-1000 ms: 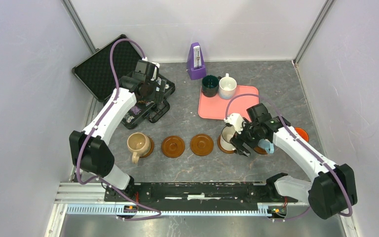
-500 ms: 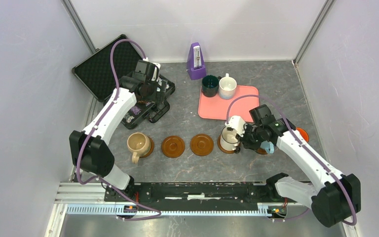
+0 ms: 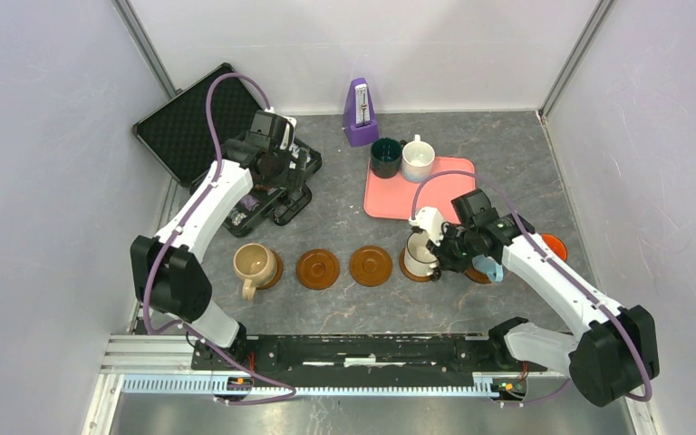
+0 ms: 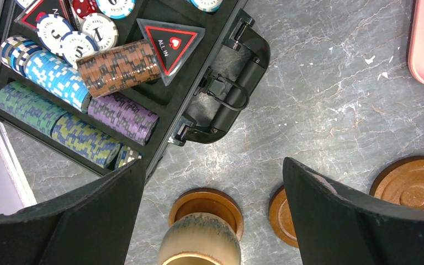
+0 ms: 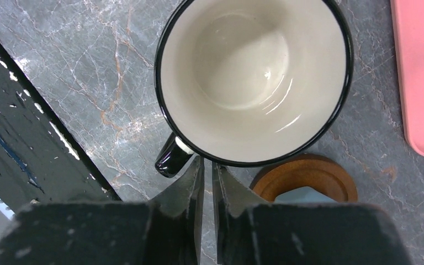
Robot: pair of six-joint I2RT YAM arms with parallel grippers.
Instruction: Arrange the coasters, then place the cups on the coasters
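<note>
Grey marbled surface (image 3: pixel 507 154), pale walls (image 3: pixel 372 54) on three sides. Open room between pink tray (image 3: pixel 394 201) and coasters (image 3: pixel 317 269).

Right jaws nearly together, only a slit between them. Tips at the rim of the cream-white cup (image 5: pixel 254 77), just beside its handle (image 5: pixel 171 159).

Left jaws wide apart near chip case (image 4: pixel 116 83). Tan cup (image 4: pixel 199 245) sits on a coaster below, between them.

A row of coasters crosses the front of the tabletop (image 3: pixel 344 222). A first mug (image 3: pixel 256 263) stands on the leftmost coaster (image 3: pixel 275 275). To its right lie a second coaster (image 3: pixel 317 269) and a third coaster (image 3: pixel 371 265), then a second mug (image 3: pixel 420 254) on a fourth coaster (image 3: pixel 405 270). Behind these, a tray (image 3: pixel 426 198) holds a left mug (image 3: pixel 386 157) and a right mug (image 3: pixel 418 159) side by side along its back edge. A metronome (image 3: pixel 360 112) stands behind the tray's left corner. A chip case (image 3: pixel 177 136) lies open at back left.
</note>
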